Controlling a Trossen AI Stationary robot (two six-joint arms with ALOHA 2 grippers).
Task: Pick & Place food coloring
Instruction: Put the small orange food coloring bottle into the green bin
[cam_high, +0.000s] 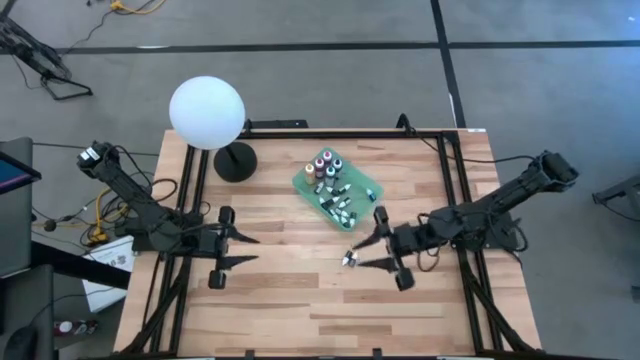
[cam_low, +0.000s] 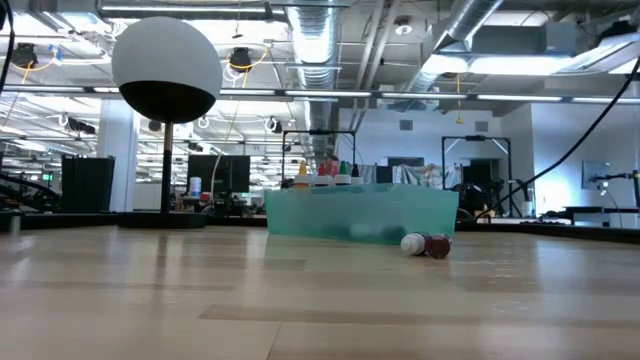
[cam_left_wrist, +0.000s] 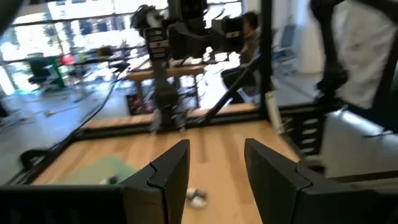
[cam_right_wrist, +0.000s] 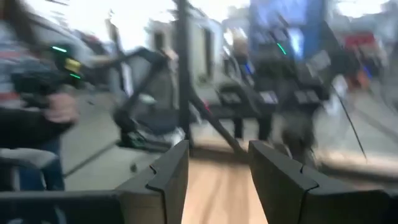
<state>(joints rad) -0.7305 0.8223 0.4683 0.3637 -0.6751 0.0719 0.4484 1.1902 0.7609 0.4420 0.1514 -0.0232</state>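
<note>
Wooden table (cam_high: 300, 300): one green tray (cam_high: 368, 186), two loose bottles (cam_high: 349, 259).

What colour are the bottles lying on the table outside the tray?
Dark red and white: the loose bottles in front of the tray, clearest in the low view.

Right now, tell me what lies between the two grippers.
Mostly bare wood; two small bottles lie by the right gripper, far from the left gripper, in the high view.

A robotics lab in an open industrial hall

Bare ceiling ducts (cam_low: 320, 40) and strip lights overhead; a framed wooden worktop (cam_high: 300, 300) on grey concrete floor (cam_high: 300, 25); more test rigs and monitors (cam_low: 215, 172) behind.
</note>
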